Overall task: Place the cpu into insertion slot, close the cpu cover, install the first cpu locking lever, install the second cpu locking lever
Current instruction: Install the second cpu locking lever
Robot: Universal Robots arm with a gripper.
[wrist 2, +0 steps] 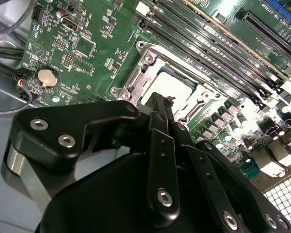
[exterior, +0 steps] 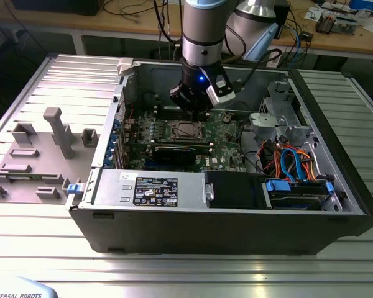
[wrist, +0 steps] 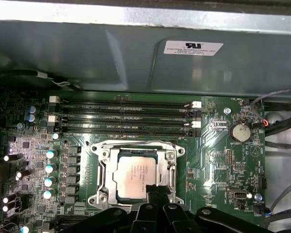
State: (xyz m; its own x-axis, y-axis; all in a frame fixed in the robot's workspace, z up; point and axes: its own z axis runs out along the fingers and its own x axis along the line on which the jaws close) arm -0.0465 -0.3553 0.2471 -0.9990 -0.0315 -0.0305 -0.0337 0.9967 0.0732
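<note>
The cpu (wrist: 141, 176) sits in the insertion slot (wrist: 104, 156) under the cpu cover (wrist: 171, 170); end effector (wrist: 156, 193), fingers pressed together, hovers at the slot's edge, suggesting lever installation is in hand.

White label (wrist: 193, 47) on case wall, first wrist view: logo mark plus small lines, too small to tell. Black label (exterior: 155, 189) on the power supply housing, exterior view: white rows and marks, unreadable. Cpu (wrist: 140, 175) lid: faint print lines, can't make out. Green board (wrist: 233, 160): tiny white lettering beside the coin cell (wrist: 240, 131) and the connectors, too small. Dark lettering on a pale, blue-edged robot part at the bottom corner, exterior view's left.
</note>
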